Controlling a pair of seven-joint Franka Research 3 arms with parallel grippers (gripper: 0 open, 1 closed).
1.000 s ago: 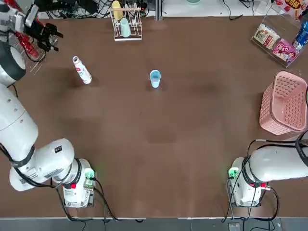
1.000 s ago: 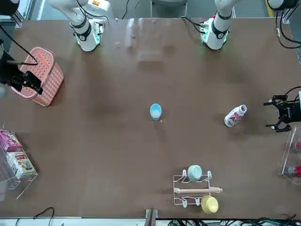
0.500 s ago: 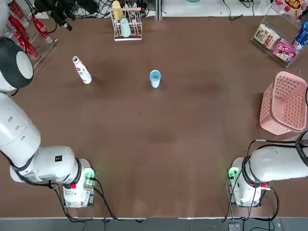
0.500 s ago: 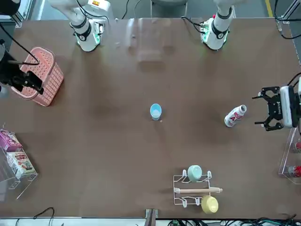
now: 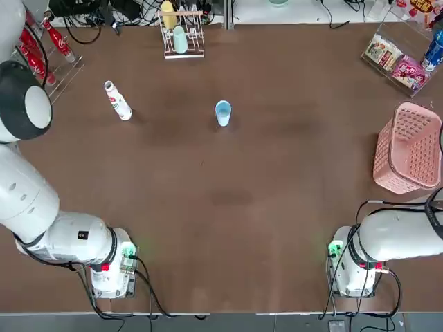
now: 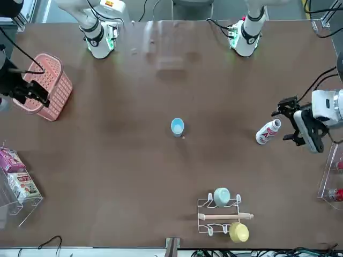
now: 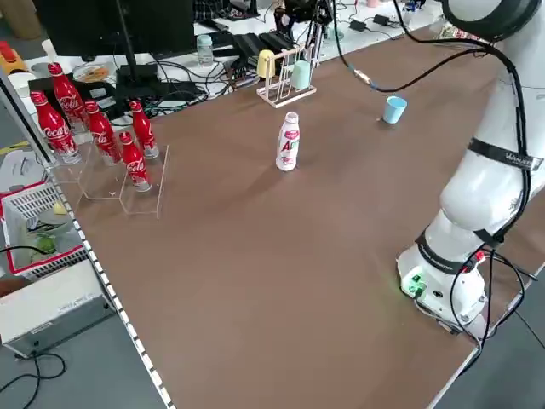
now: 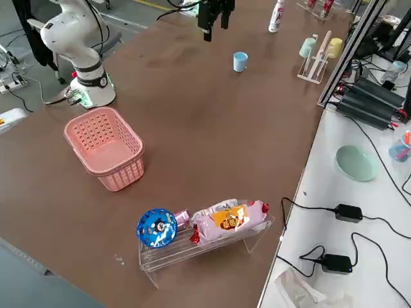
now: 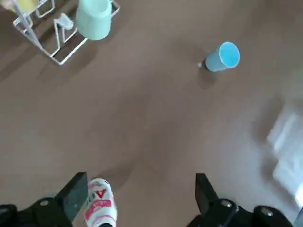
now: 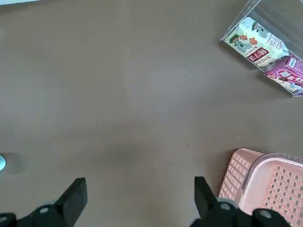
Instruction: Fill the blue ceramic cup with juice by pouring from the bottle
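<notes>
The left gripper (image 9: 142, 196), claw spread wide, hangs near the white bottle (image 7: 289, 141) with red-marked label; behind, red bottles (image 7: 54, 128) read "Coca-Cola"; the right gripper (image 10: 141, 198), also spread, is near the pink basket (image 5: 407, 147).

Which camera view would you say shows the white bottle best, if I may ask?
The left side view: the bottle stands whole there, its label facing the camera. The top and front views show it whole but smaller; the right side view cuts off its top; the left wrist view shows only part; the right wrist view lacks it.

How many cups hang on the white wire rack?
2: the yellow cup on the rack's left side in the top view, and the mint cup right of it.
</notes>
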